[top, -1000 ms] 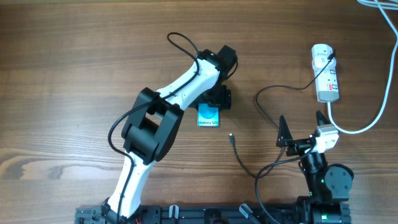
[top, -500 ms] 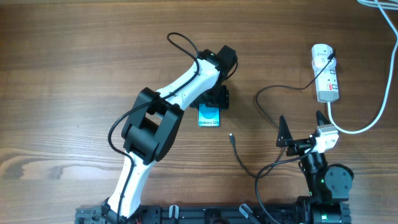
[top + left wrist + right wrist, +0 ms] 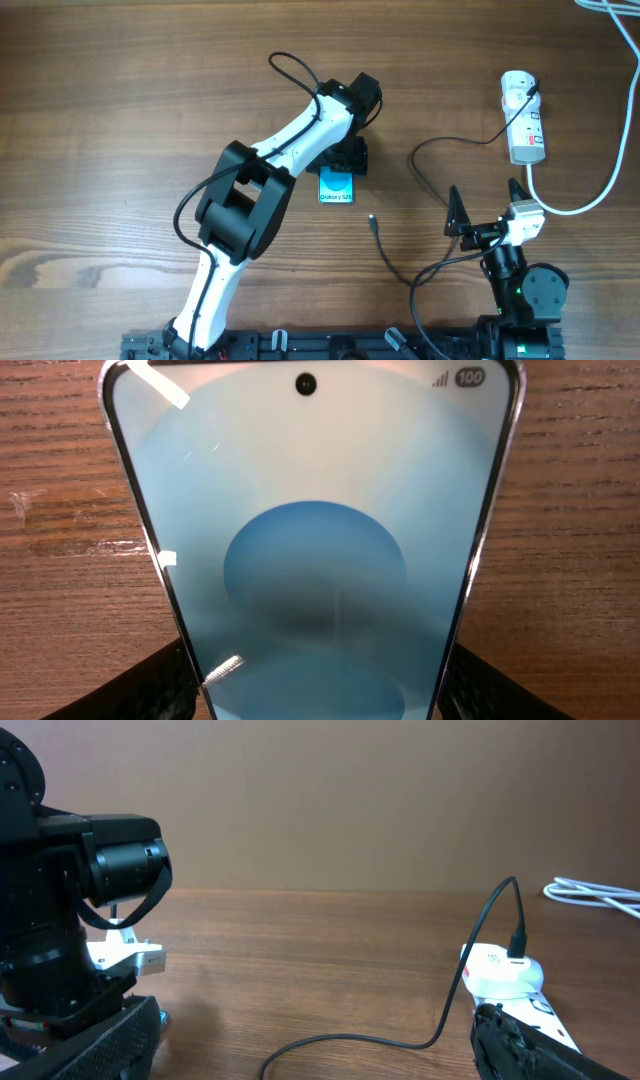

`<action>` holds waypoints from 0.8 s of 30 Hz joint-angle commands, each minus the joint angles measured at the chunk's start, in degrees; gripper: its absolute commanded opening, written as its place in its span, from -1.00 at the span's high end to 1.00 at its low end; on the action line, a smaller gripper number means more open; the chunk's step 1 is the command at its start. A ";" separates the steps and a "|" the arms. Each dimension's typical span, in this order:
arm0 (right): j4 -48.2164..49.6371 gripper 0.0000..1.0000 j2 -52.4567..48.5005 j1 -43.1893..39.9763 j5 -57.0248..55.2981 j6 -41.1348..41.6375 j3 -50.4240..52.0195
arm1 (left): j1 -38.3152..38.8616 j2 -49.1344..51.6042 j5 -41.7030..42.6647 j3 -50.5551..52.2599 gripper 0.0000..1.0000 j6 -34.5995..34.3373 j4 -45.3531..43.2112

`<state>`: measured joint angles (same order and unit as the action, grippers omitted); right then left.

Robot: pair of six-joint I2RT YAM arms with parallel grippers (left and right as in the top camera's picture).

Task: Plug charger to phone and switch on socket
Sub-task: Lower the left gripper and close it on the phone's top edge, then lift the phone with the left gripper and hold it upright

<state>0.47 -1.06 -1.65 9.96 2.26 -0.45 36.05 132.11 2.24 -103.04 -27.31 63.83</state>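
Nothing's budged in the last second: left gripper (image 3: pixel 347 158) clamped on the phone (image 3: pixel 336 187) mid-frame, right gripper (image 3: pixel 483 195) splayed empty, charger (image 3: pixel 372 222) not plugged into the phone.

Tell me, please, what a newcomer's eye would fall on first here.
The bright cyan phone at the table's centre comes first, gripped at its sides by the left end effector. Next is the white socket at the far right, with the charger plugged in and its free tip lying near the phone.
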 commanded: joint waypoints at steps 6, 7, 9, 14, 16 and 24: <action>0.13 -1.00 0.26 0.20 -1.20 -0.66 0.15 | -1.77 2.60 2.93 0.61 -0.44 -0.31 -1.27; 0.13 -0.99 0.26 0.20 -1.20 -0.66 0.15 | -2.10 2.49 3.67 0.61 -0.43 -0.33 -1.27; 0.13 -1.00 0.26 0.20 -1.20 -0.63 0.15 | -2.89 1.90 4.81 0.61 -0.43 -0.28 -1.25; 0.13 -0.99 0.26 0.20 -1.20 -0.66 0.15 | -4.57 -0.68 6.14 0.61 -0.42 -0.09 -0.50; 0.13 -1.00 0.26 0.20 -1.20 -0.68 0.15 | -5.33 -2.34 7.85 0.61 -0.41 -0.07 -0.31; 0.13 -0.99 0.26 0.20 -1.20 -0.68 0.15 | -8.55 -7.41 21.44 0.61 -0.40 3.87 0.26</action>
<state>0.47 -1.06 -1.65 9.96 2.26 -0.45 29.04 129.64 12.73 -102.50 -27.40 64.01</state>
